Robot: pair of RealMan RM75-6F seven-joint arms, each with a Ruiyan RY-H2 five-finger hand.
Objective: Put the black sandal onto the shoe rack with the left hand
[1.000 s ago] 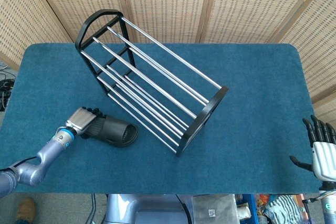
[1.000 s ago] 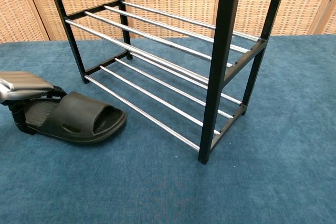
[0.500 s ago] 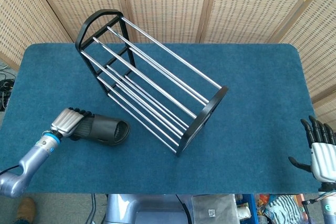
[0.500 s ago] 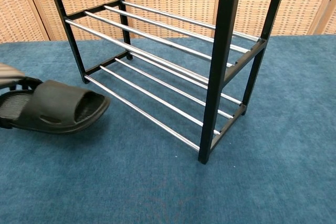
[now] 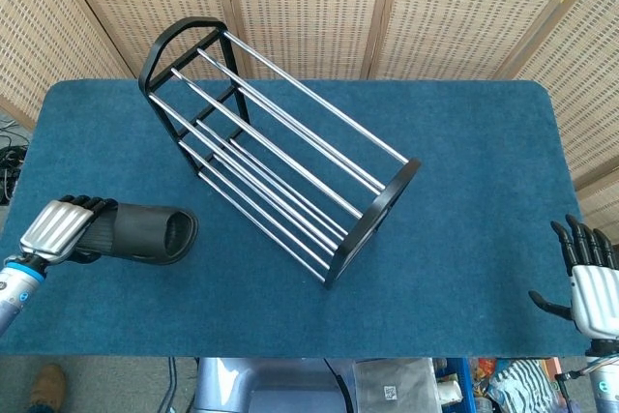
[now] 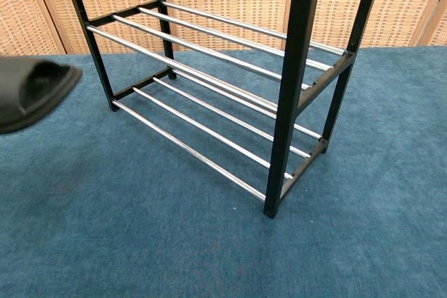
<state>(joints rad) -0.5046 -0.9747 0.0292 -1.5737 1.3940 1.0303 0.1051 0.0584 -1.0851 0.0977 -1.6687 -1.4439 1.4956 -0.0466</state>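
Observation:
The black sandal [image 5: 143, 233] hangs above the blue table at the left, toe opening toward the rack; my left hand [image 5: 64, 228] grips its heel end. In the chest view only the sandal's toe [image 6: 33, 92] shows at the left edge, lifted off the cloth, and the hand is out of frame. The black shoe rack [image 5: 276, 157] with chrome rails stands diagonally across the middle of the table, its lower rails [image 6: 209, 127] facing me. My right hand [image 5: 587, 278] hovers off the table's front right corner, fingers spread, holding nothing.
A blue carpet-like cloth [image 5: 464, 171] covers the table. Woven wicker panels [image 5: 319, 7] close off the back. Bare cloth lies between the sandal and the rack's lower rails [image 6: 140, 193].
My left hand has lifted the sandal off the table and drawn it left, away from the rack. The right hand barely moved.

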